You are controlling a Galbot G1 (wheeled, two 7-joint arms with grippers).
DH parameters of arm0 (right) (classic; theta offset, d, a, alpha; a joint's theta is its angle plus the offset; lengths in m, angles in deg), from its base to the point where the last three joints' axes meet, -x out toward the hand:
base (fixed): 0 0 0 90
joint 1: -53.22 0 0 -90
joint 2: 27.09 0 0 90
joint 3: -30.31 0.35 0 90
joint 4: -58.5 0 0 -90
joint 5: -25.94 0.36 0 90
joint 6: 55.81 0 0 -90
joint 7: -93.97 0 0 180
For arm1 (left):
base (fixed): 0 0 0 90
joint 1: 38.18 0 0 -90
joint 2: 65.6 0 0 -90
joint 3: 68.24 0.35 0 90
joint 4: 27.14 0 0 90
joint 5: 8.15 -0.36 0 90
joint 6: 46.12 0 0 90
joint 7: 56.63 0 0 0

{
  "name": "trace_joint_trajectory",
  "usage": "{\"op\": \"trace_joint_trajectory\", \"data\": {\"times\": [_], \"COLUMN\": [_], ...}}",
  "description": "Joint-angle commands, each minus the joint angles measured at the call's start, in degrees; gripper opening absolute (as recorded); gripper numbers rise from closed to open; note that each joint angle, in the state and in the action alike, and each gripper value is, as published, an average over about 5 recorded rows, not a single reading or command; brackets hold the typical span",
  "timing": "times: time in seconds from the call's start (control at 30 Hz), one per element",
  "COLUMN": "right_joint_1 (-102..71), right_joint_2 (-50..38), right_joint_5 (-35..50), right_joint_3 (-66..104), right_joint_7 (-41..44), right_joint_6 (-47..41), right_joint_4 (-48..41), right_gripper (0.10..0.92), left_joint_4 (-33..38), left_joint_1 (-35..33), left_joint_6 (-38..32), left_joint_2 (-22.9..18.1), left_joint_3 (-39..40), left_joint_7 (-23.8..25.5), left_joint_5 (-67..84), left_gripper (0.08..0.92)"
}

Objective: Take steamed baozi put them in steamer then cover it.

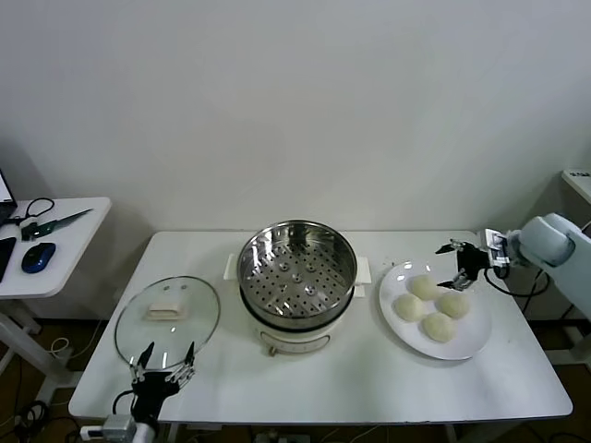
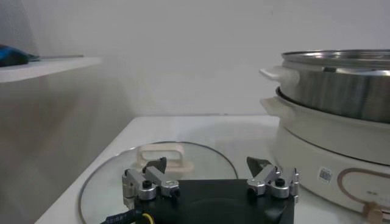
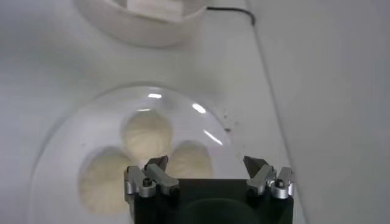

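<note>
The steamer (image 1: pixel 297 268) stands mid-table, uncovered, its perforated tray bare; it rises beside my left gripper in the left wrist view (image 2: pixel 341 91). Several cream baozi (image 1: pixel 424 287) lie on a white plate (image 1: pixel 471 340) to its right. My right gripper (image 1: pixel 459 263) hovers open over the plate's far edge, just above the baozi (image 3: pixel 147 134), nothing between its fingers (image 3: pixel 206 161). The cover (image 1: pixel 167 317), a glass lid with a cream handle, lies flat on the table at the left. My left gripper (image 1: pixel 164 362) waits open at the lid's near edge (image 2: pixel 207 162), above the glass (image 2: pixel 113 176).
A white side table (image 1: pixel 55 263) at the far left carries a blue mouse (image 1: pixel 38 257) and scissors. Another white surface (image 1: pixel 580 180) shows at the far right. A black cable runs along the work table's back edge near the steamer (image 3: pixel 228 11).
</note>
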Motion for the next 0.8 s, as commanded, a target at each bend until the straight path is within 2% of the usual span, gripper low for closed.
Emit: {"op": "trace_joint_trajectory", "data": {"times": [0.03, 0.37, 0.8], "right_joint_1": [12.2, 4.0, -0.9], "right_joint_2": [7.6, 16.2, 20.7], "right_joint_5": [0.8, -5.6, -12.4], "right_joint_3": [-18.0, -8.5, -2.6], "right_joint_7": [7.0, 2.8, 2.3], "right_joint_6": [-0.3, 1.1, 3.3], "right_joint_4": [-11.1, -20.0, -26.7], "right_gripper": [0.823, 0.823, 0.823], "left_joint_4": [0.0, -0.6, -0.7], "left_joint_1": [-0.2, -0.9, -1.6], "left_joint_6": [-0.1, -0.8, -0.9], "left_joint_2": [-0.6, -0.3, -0.9], "left_joint_3": [-0.1, -0.3, 0.0], "left_joint_7": [0.0, -0.1, -0.2], "left_joint_5": [-0.1, 0.0, -0.3], "left_gripper": [0.823, 0.823, 0.823]}}
